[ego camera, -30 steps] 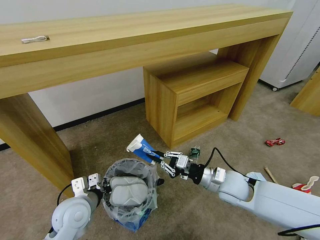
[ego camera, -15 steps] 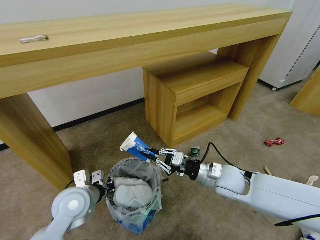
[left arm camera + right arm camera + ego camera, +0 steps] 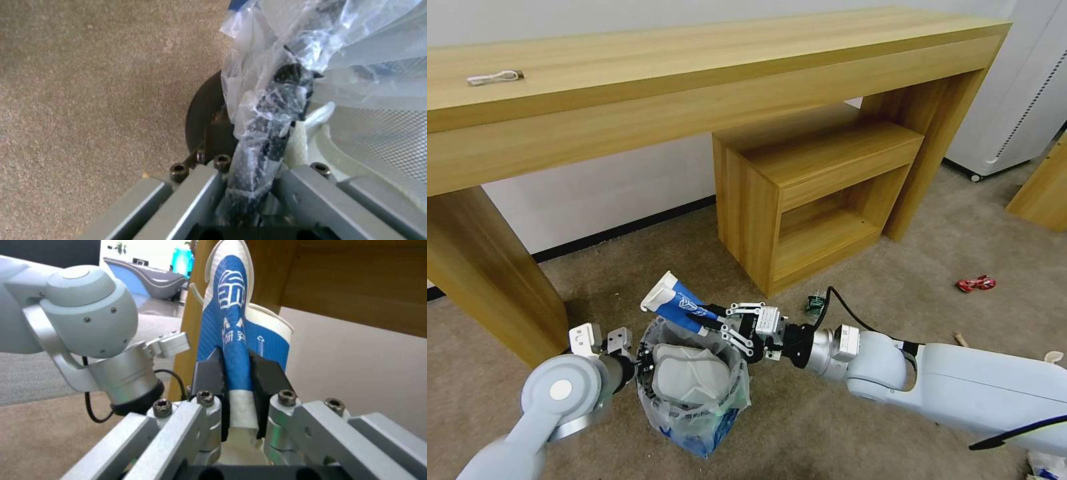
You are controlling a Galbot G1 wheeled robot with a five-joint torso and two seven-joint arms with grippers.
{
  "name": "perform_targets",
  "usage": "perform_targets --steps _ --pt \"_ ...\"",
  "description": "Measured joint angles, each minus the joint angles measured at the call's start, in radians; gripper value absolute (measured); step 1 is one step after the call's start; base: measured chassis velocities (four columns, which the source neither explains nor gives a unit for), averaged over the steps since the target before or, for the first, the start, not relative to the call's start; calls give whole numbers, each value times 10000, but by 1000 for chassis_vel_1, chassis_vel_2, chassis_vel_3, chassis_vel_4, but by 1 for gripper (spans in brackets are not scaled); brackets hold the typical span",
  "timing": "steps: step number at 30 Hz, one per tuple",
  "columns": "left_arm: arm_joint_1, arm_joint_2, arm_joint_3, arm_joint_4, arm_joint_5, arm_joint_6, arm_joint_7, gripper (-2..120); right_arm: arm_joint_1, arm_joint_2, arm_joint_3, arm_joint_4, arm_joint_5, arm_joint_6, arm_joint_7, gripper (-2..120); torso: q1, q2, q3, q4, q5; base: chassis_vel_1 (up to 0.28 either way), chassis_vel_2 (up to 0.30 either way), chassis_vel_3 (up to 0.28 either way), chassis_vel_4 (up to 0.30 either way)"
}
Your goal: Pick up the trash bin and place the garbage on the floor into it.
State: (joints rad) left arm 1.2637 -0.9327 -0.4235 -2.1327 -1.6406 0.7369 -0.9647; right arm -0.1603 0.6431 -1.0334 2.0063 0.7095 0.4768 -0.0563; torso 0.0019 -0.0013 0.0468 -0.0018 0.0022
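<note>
Overhead, the long pale wooden desk (image 3: 694, 73) leaves open beige carpet (image 3: 894, 267) beside me. My left gripper (image 3: 639, 363) clamps the bag-lined dark wire bin's (image 3: 694, 400) rim; my right gripper (image 3: 715, 319) pinches a crushed blue-white paper cup (image 3: 675, 303) above its far edge.

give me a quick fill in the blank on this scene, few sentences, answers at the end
1. The right end effector is shut on a blue-white paper ____.
2. The left end effector grips the ____ of the trash bin.
3. A white ____ already lies inside the bin.
4. A red wrapper lies on the ____.

Missing words: cup; rim; slipper; floor
</note>
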Motion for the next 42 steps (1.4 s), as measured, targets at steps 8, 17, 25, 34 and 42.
perform_targets --steps 8,17,25,34,42 --pt "-165 72 -63 54 -247 -43 -79 0 70 107 -183 118 132 -94 189 8 0 0 0 0 0 0 0 0 0" --pt "-262 32 -36 -18 -316 -117 -144 0 126 419 -492 -157 -118 -203 538 8 0 0 0 1 0 0 0 0 0" --pt "-219 30 -51 -172 -351 -147 -211 0 -82 600 -823 -538 -429 -245 663 8 0 0 0 0 2 0 0 0 0" --pt "-110 29 -125 -223 -331 -157 -207 0 -232 579 -860 -701 -627 -215 708 8 0 0 0 0 1 0 0 0 0" --pt "-163 27 -102 -280 -342 -197 -201 0 -519 456 -810 -776 -821 -192 671 31 0 0 -1 0 2 0 0 0 0"
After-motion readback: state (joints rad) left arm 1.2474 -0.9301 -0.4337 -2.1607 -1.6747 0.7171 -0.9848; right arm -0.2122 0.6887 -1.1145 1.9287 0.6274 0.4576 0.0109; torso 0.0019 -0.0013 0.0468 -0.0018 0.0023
